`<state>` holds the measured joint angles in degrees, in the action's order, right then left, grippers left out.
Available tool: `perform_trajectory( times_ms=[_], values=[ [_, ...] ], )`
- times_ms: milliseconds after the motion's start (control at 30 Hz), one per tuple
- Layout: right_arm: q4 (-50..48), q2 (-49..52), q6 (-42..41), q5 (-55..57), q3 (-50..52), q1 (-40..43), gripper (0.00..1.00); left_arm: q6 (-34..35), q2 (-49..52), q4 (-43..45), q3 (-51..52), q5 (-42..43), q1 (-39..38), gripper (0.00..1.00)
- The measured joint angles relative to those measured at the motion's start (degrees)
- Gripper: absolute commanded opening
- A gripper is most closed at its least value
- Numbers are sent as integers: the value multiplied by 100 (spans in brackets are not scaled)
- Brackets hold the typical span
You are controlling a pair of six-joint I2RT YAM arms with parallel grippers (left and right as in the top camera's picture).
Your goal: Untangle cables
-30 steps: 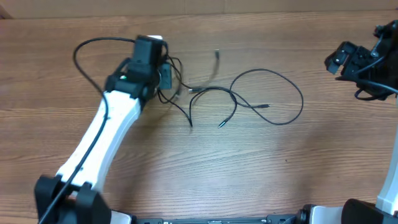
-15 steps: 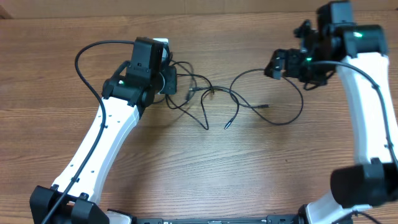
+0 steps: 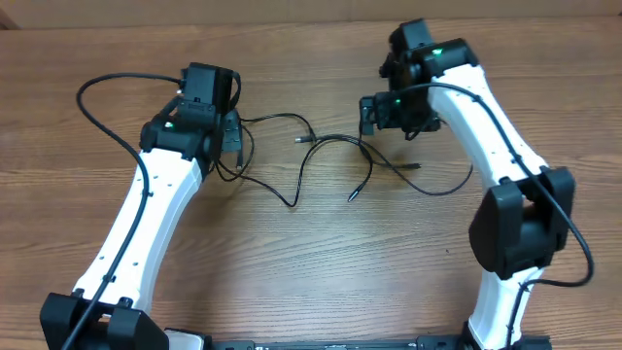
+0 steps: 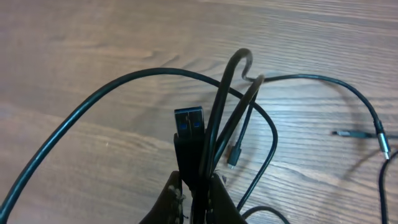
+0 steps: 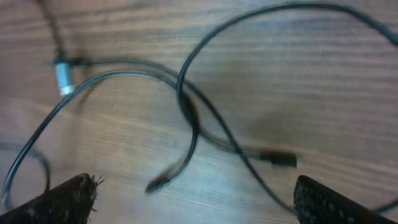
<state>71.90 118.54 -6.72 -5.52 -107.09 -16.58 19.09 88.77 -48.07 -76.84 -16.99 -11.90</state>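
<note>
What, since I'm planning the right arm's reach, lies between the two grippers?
Overhead view: only the cables on the table, trailing from the left gripper toward the right gripper.

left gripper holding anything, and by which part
The left gripper pinches the cables, several strands bunched beside the blue plug. The right gripper is open, empty.

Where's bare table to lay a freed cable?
Free: the wide patch of table between left arm and right arm, nearer than the cables; also the far strip behind them. Crowded: between left pincer and right pincer.
</note>
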Motion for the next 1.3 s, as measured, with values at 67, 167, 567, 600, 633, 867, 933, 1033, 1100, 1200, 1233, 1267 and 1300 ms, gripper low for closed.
perform_trajectory(
  times_ms=[67, 167, 567, 600, 633, 867, 933, 1033, 1100, 1200, 1233, 1267, 1300],
  values=[
    [-254, 151, -144, 160, 0, -120, 99, 289, 0, -129, 0, -33, 63, 4],
    [-616, 330, -343, 291, 4, -251, 99, 564, 0, -168, 0, -61, 103, 4],
    [-1259, 942, -1670, 723, 61, -431, 88, 828, 0, -170, 0, 175, 103, 4],
    [-1296, 1025, -1779, 741, 66, -431, 87, 841, 0, -168, 0, 199, 103, 4],
    [-1335, 1104, -1893, 750, 72, -431, 86, 844, 0, -168, 0, 210, 103, 4],
    [-1447, 1416, -2332, 809, 155, -431, 60, 846, 0, -168, 0, 328, 103, 4],
    [-1515, 1416, -2400, 822, 173, -433, 50, 846, 0, -170, 0, 337, 103, 4],
    [-1537, 1408, -2498, 876, 229, -431, 31, 846, 0, -168, 0, 391, 103, 4],
    [-1523, 1381, -2634, 935, 289, -431, 19, 846, 0, -168, 0, 424, 103, 4],
    [-1408, 1335, -2796, 1025, 378, -431, 4, 846, 0, -170, 0, 448, 103, 4],
    [-1340, 1327, -2815, 1064, 385, -428, 4, 846, 0, -170, 0, 457, 103, 4],
    [-1263, 1318, -2839, 1097, 391, -428, 4, 846, 0, -170, 0, 459, 103, 4],
    [-1150, 1309, -2865, 1143, 393, -433, 4, 846, 0, -170, 0, 459, 103, 4]
  ],
)
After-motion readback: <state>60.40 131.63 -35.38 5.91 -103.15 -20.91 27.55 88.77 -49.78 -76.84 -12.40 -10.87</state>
